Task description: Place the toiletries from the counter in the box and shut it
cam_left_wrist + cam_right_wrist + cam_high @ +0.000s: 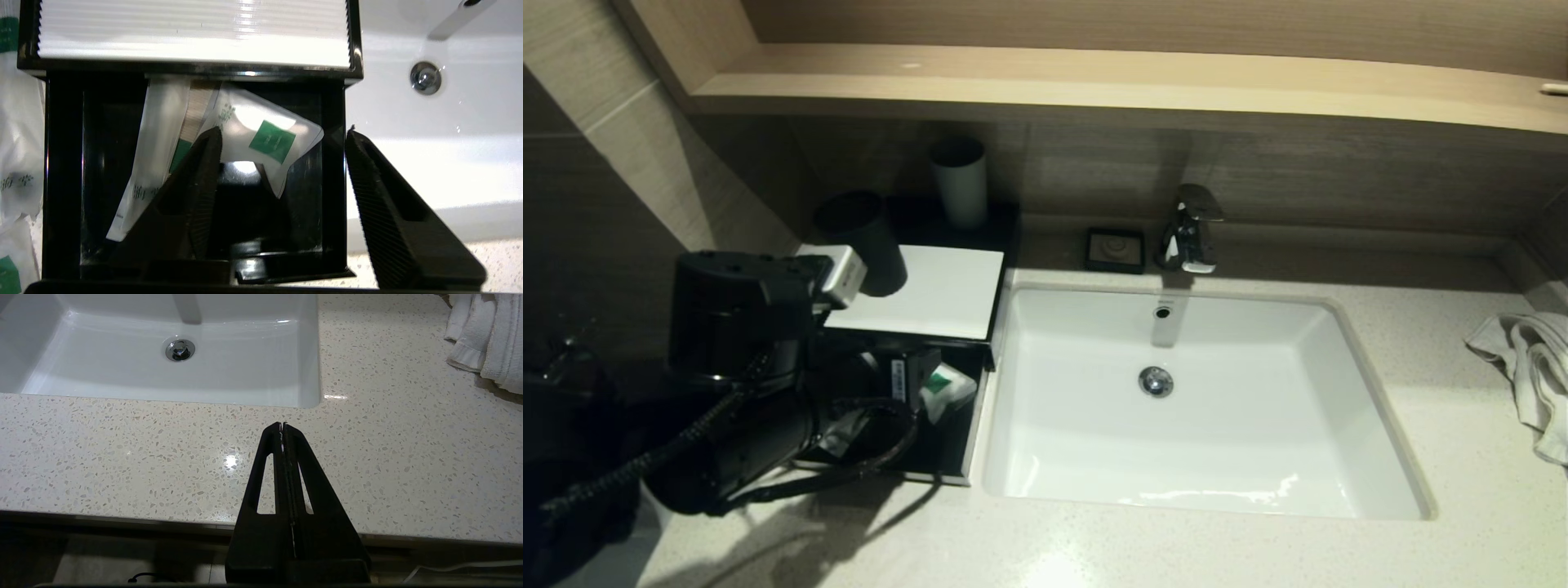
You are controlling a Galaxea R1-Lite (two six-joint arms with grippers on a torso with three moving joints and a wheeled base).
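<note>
Sachets (267,139) lie in the pulled-out drawer (61,171) of the black box (915,294), at the left of the tabletop (1258,547), beside the sink (1201,400). A squarish one with a green label sits askew toward the sink side; long thin ones (155,163) lean beside it, far ends tucked under the white top panel (192,32).

More sachets (18,122) lie outside the box on its left, on the stone.

Risk, as judged: squarish sachet rides high and crooked; pushing the drawer shut could catch its corner against the panel edge, crumple it or jam the drawer. Left-side sachets could be forgotten if the drawer goes in first.

Left hand (282,134) hangs over the open drawer, fingers well apart, nothing between them. One finger (204,163) lies across the long sachets in view; actual contact cannot be told. The other stands over the drawer's sink-side wall.

Right hand (282,426) parked at the near tabletop edge, fingers pressed together, empty. White towel (1531,359) far right.
</note>
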